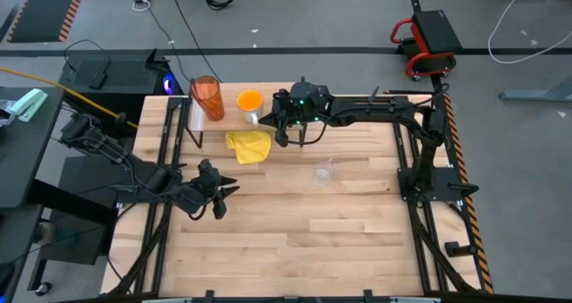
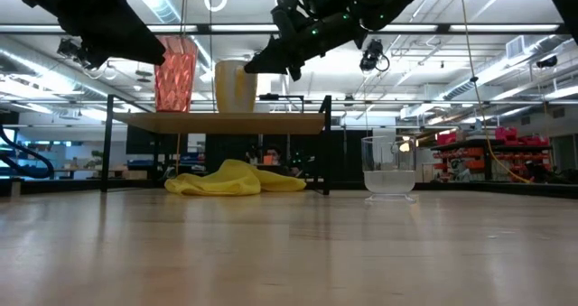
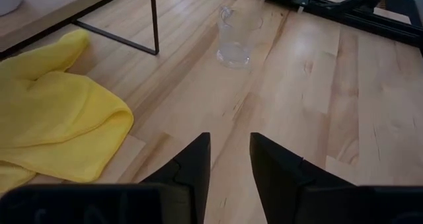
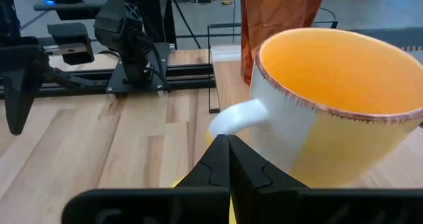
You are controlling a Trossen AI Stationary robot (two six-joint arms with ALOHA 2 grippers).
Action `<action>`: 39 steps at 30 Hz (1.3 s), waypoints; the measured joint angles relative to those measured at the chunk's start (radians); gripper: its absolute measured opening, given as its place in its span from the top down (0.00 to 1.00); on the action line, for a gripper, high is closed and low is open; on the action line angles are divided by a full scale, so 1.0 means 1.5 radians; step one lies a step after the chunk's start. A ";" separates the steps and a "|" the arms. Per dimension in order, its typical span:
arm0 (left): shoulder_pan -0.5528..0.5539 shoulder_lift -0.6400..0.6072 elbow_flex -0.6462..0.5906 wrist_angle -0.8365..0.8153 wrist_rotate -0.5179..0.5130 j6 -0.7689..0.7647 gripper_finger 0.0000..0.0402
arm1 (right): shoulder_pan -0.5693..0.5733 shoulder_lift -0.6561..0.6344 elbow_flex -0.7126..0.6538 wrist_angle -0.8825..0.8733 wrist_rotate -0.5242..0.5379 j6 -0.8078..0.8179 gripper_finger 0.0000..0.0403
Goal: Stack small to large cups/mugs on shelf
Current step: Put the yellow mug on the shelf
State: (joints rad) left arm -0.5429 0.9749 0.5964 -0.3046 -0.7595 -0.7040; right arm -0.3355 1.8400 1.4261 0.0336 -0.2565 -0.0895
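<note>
Right gripper (image 1: 290, 135) hangs just beside the orange mug (image 1: 249, 103) on the shelf (image 2: 271, 122), and in its wrist view we see its fingers pressed together at the white handle (image 4: 234, 117), holding nothing that we can make out; whether they touch the handle we cannot tell. Our left gripper (image 3: 229, 159) waits well above the table (image 1: 357, 231), fingers a little apart and empty, well away from the shelf. We judge the task partly done: the tall tumbler (image 1: 208, 97) and the mug both stand upright on the shelf, side by side, while the small clear cup (image 1: 323, 172) sits on the table, well apart from them, so it is left to place. The tumbler is translucent, ribbed orange-red plastic; the mug looks like glazed ceramic, orange inside with a speckled rim; the cup is clear and thin-walled. A soft yellow cloth (image 1: 249, 147) lies crumpled by the shelf's black metal legs.
</note>
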 joint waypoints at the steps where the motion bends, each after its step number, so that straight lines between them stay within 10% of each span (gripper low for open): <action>1: 0.000 0.000 0.000 0.000 -0.001 0.000 0.71 | 0.000 0.000 0.000 0.002 0.000 0.000 1.00; 39: 0.001 0.000 0.000 0.000 -0.017 0.004 0.73 | 0.000 0.038 0.017 0.042 -0.009 0.004 1.00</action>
State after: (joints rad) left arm -0.5415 0.9752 0.5964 -0.3046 -0.7853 -0.6987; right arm -0.3359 1.8977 1.4510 0.0963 -0.2707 -0.0828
